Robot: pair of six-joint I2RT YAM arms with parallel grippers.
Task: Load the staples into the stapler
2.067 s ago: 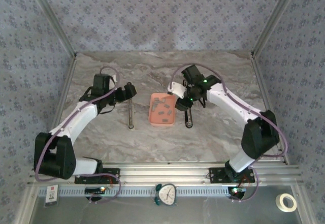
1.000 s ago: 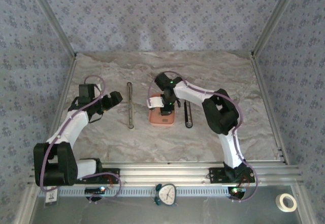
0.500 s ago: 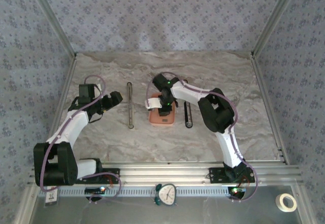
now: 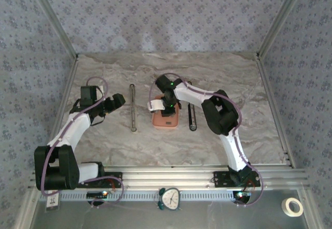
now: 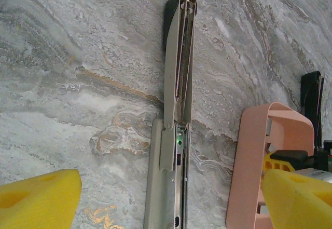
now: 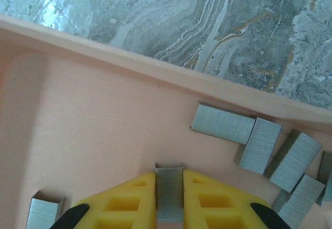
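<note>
Inside, the tray [image 6: 93,130] holds loose staples [image 6: 223,123]; right jaws pinch one.

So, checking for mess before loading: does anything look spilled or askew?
Nothing stands out. The short grey metal staple strips lie loose at mixed angles, inside the shallow salmon-pink tray; the right gripper pinches one.

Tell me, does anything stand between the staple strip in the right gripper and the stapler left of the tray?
Only the tray's wall: the right gripper holds the staple strip inside the tray, so it must lift over that wall. Beyond is bare table up to the stapler; the left gripper is beside it.
</note>
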